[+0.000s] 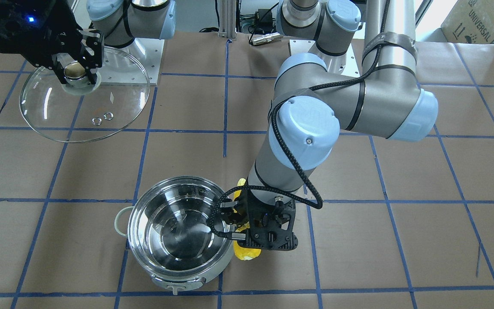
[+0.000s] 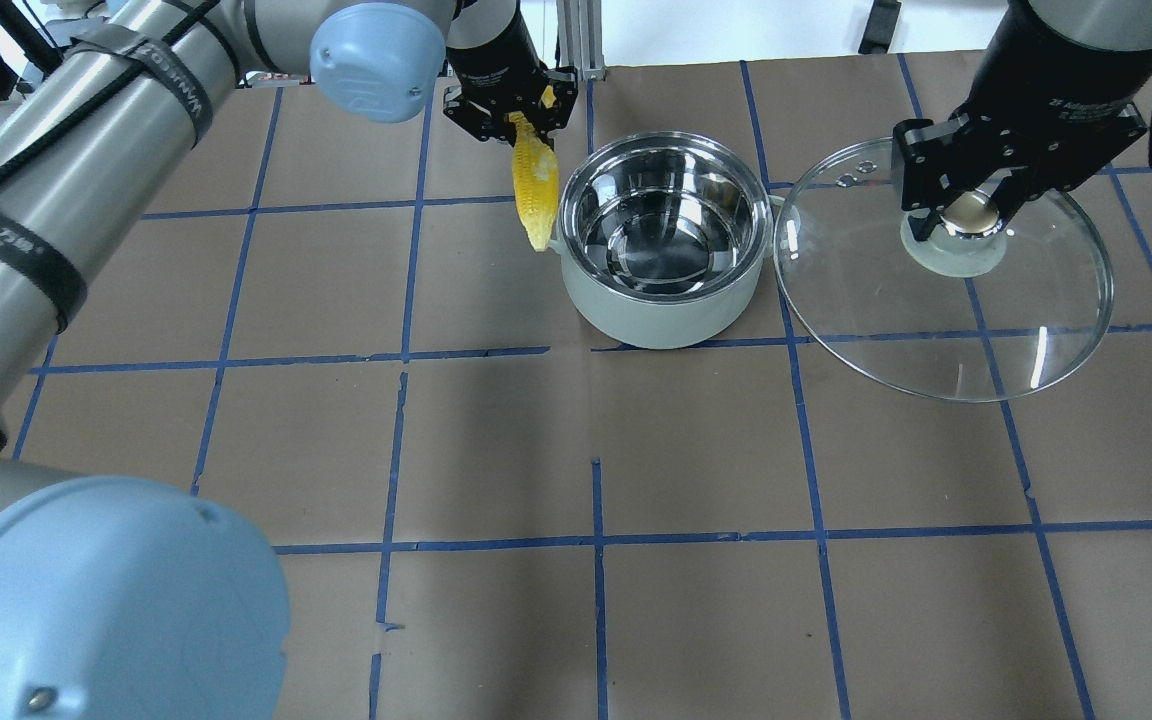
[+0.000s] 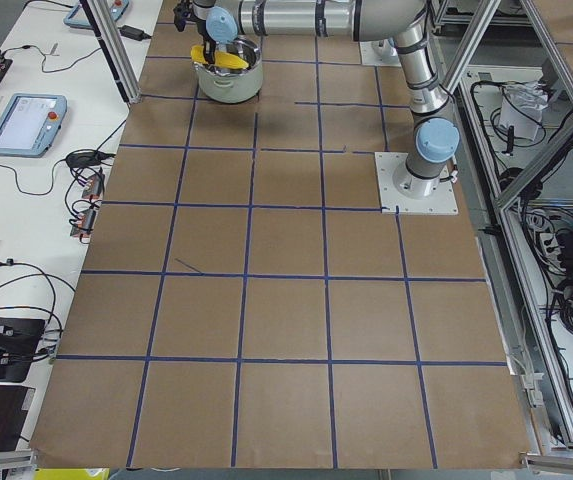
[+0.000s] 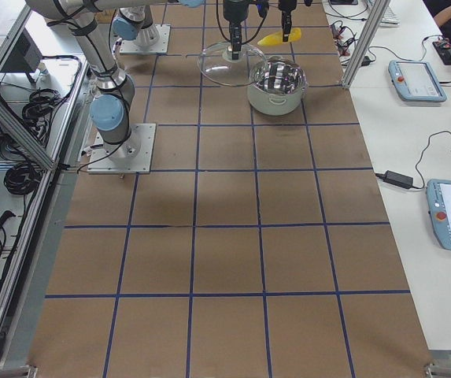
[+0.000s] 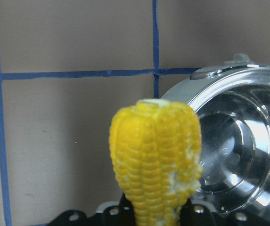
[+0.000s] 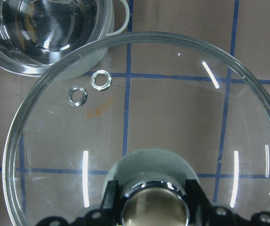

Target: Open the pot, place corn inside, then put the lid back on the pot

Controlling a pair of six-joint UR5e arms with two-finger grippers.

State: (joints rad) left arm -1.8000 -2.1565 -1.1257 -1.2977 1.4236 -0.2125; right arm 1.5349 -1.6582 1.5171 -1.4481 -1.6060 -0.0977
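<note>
The pot point(image 2: 656, 312) stands uncovered with nothing inside, far centre in the overhead view. My left gripper point(image 2: 522, 116) is shut on the corn point(image 2: 536, 190), which lies roughly level in the fingers just outside the pot's left rim. The left wrist view shows the corn point(image 5: 156, 155) beside the pot's steel rim point(image 5: 229, 77). My right gripper point(image 2: 971, 208) is shut on the knob of the glass lid point(image 2: 936, 320) and holds it level above the table, right of the pot. The right wrist view shows the lid point(image 6: 172, 108) with its two vent holes and the pot point(image 6: 50, 33).
The brown table has a blue tape grid point(image 2: 596, 540). The left arm's elbow and forearm point(image 1: 350, 107) reach over the table's middle in the front view. The arm base plates point(image 3: 416, 185) stand at the robot's edge.
</note>
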